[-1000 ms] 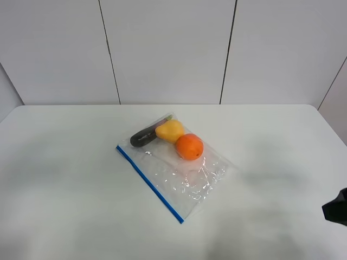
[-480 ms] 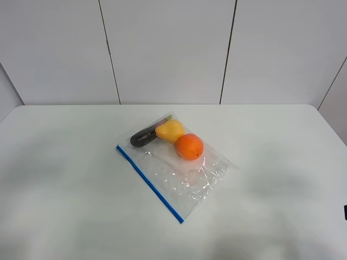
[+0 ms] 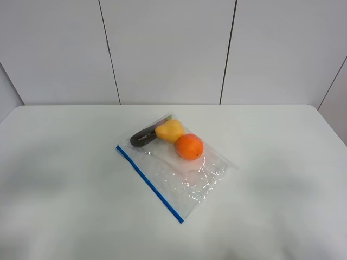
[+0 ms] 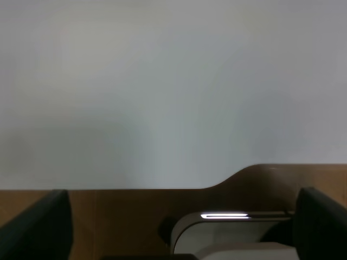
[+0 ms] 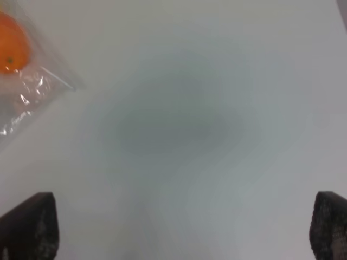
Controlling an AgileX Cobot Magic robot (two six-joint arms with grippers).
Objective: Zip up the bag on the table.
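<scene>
The left gripper (image 4: 179,227) shows only in its own wrist camera. Its two dark fingers (image 4: 38,225) stand far apart at the edges of the picture, so it is wide open. Nothing is between them. Under it is the rounded edge of the table (image 4: 162,108), with a brown floor (image 4: 124,211) and a white and black thing (image 4: 227,233) lower down. I cannot tell what that thing is.

The right gripper (image 5: 184,227) also shows only in its own wrist camera. Its dark fingers (image 5: 30,225) are far apart too, so it is wide open, and it holds nothing. It hangs over bare white table, and a soft grey shadow (image 5: 179,119) lies on the table under it. One corner of the bag shows at the edge of that picture, well apart from the fingers.

From the high camera, no arm can be seen. The bag (image 3: 184,173) lies flat near the middle of the table, turned at a slant. Its blue strip (image 3: 149,183) runs along the side nearer the camera and to the left.

Inside the bag, at the far end, three things sit close together. The orange (image 3: 189,146) is nearest. The yellow fruit (image 3: 170,130) touches it just behind. The dark eggplant (image 3: 143,137) lies to the left of the yellow fruit.

Behind the table stands a white wall (image 3: 168,49) with thin dark lines.
</scene>
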